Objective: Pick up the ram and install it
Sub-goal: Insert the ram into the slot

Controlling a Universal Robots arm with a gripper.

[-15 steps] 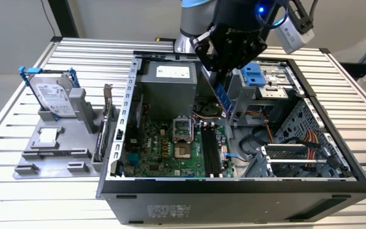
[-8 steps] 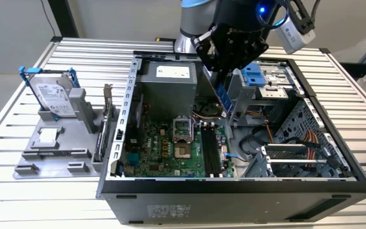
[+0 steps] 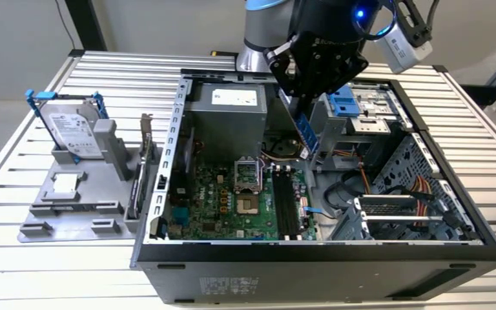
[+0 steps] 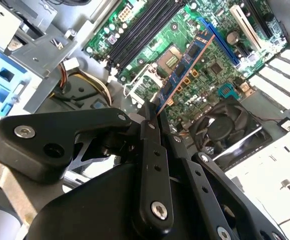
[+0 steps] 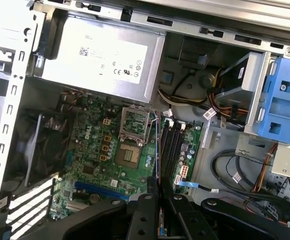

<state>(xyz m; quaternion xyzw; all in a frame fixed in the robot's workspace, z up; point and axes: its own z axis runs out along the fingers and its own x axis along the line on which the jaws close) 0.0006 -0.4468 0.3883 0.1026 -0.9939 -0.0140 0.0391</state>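
My gripper hangs over the open computer case, shut on the ram. The ram is a bluish-green stick with dark chips, and it points down toward the motherboard. In the second wrist view the ram sticks out from between the black fingers, above the green board. The first wrist view catches the ram edge-on as a thin line, just beside the black slots and still raised above them. The slots lie below the stick, toward the front of the case.
A silver hard drive in a blue frame stands on a grey fixture at the exterior view's left. Inside the case are a grey power supply, a CPU socket, a black fan, cable bundles and a blue drive bay.
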